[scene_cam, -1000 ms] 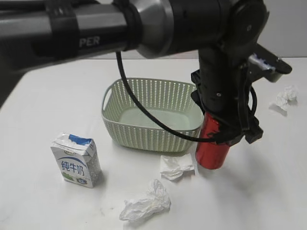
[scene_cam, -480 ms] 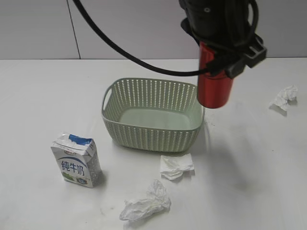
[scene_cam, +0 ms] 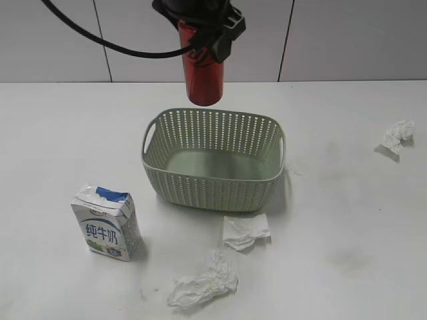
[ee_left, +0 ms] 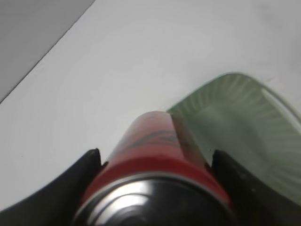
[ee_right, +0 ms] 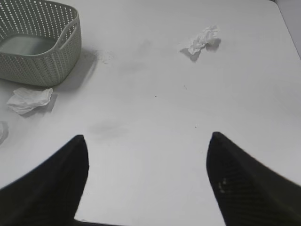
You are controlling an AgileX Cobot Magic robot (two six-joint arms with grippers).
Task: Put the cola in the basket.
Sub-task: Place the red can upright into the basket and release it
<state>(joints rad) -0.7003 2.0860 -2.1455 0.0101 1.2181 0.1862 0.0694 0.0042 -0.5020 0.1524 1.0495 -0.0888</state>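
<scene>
My left gripper (scene_cam: 208,33) is shut on the cola (scene_cam: 203,77), a slim red can, and holds it upright in the air above the back rim of the basket (scene_cam: 213,183). The basket is pale green, perforated and empty on the white table. In the left wrist view the cola (ee_left: 155,141) fills the space between the black jaws (ee_left: 155,160), with the basket (ee_left: 235,122) below and to the right. My right gripper (ee_right: 148,141) is open and empty over bare table, to the right of the basket (ee_right: 42,66). It is out of the exterior view.
A white-and-blue milk carton (scene_cam: 105,223) stands front left of the basket. Crumpled tissues lie in front of the basket (scene_cam: 245,231), nearer the front edge (scene_cam: 202,283) and at the far right (scene_cam: 398,135). A grey wall runs behind the table.
My left gripper lifted the cola from the table at the basket's right front corner, then carried it up and left to above the basket's back rim. The basket and carton have not moved.
</scene>
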